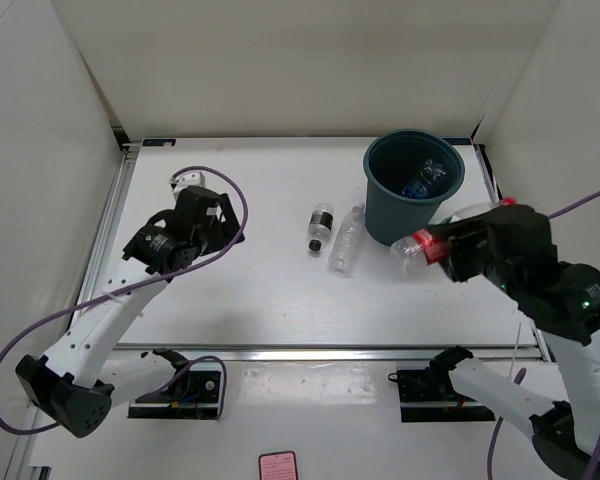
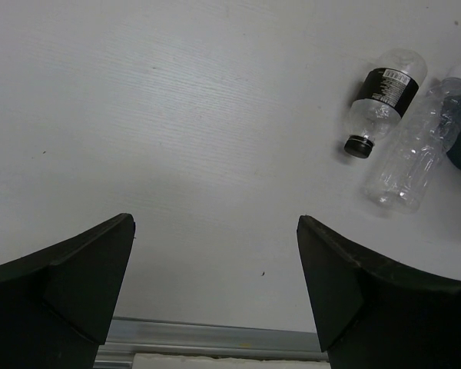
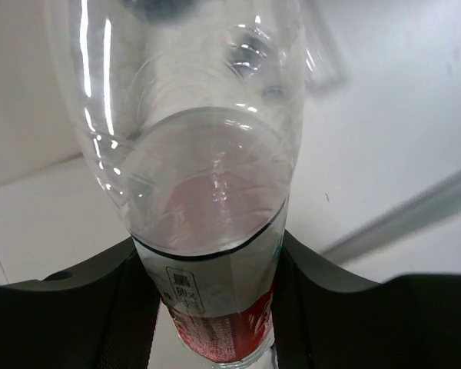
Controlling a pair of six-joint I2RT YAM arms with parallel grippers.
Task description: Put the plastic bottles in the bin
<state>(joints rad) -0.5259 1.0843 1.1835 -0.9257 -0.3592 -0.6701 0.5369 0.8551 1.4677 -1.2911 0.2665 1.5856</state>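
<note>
My right gripper is shut on the red-labelled bottle, holding it lifted beside the bin's front right. In the right wrist view that bottle fills the frame, clamped between both pads at its red label. The dark teal bin stands at the back right with a blue-labelled bottle inside. A black-labelled bottle and an unlabelled clear bottle lie side by side on the table left of the bin. My left gripper hovers open over bare table at the left, nothing between its fingers.
White walls enclose the table on three sides. A metal rail runs along the table's near edge. Purple cables loop off both arms. A small pink card lies at the bottom, below the rail.
</note>
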